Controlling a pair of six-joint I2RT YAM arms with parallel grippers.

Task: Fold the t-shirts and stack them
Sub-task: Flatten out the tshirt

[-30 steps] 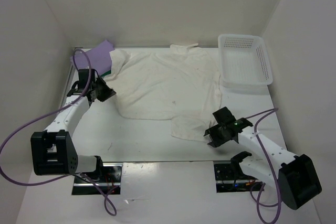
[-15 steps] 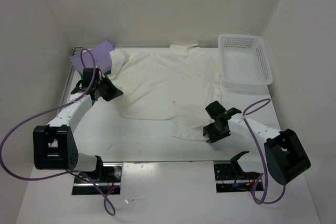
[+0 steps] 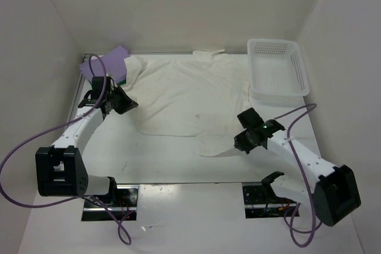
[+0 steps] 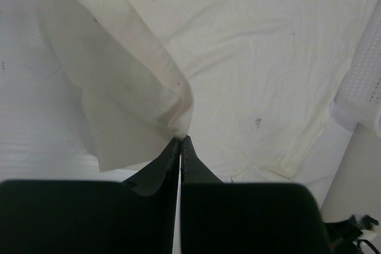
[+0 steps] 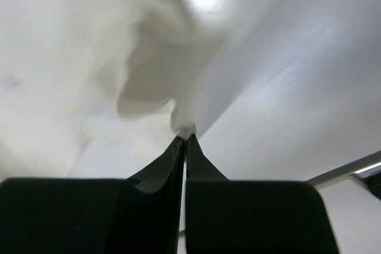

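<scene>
One white bench [image 3: 161, 159] carries a large, rumpled cream-white cloth t-shirt [image 3: 190, 93] mid-frame. Upper right sits a white perforated plastic basket [image 3: 271, 42]; upper left, a smooth lavender cloth shirt [image 3: 110, 62]. Left jaws pinch tight on the cream shirt's left edge, right jaws on its lower-right hem.

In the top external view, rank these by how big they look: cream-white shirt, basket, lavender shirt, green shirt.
1. cream-white shirt, by far the largest.
2. basket.
3. lavender shirt, partly covered by the cream one.
4. green shirt, only a sliver showing.
</scene>
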